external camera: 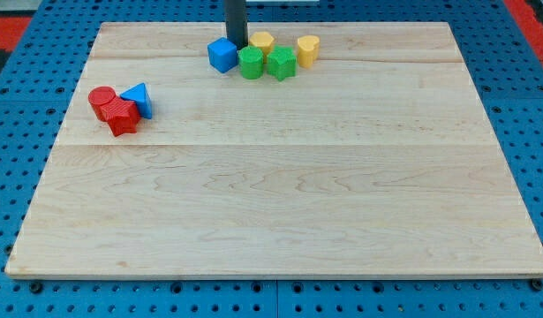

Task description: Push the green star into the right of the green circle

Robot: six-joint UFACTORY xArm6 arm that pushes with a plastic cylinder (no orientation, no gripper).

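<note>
The green circle (251,63) lies near the view's top centre of the wooden board (280,194). The green star (282,63) sits right beside it on its right, touching or nearly touching. My tip (237,46) comes down as a dark rod from the view's top. It stands just above and left of the green circle, between the blue cube (222,54) and the yellow block (261,41).
A second yellow block (307,49) lies right of the green star. At the view's left a red circle (101,100), a red block (122,117) and a blue triangle (139,98) cluster together. Blue pegboard surrounds the board.
</note>
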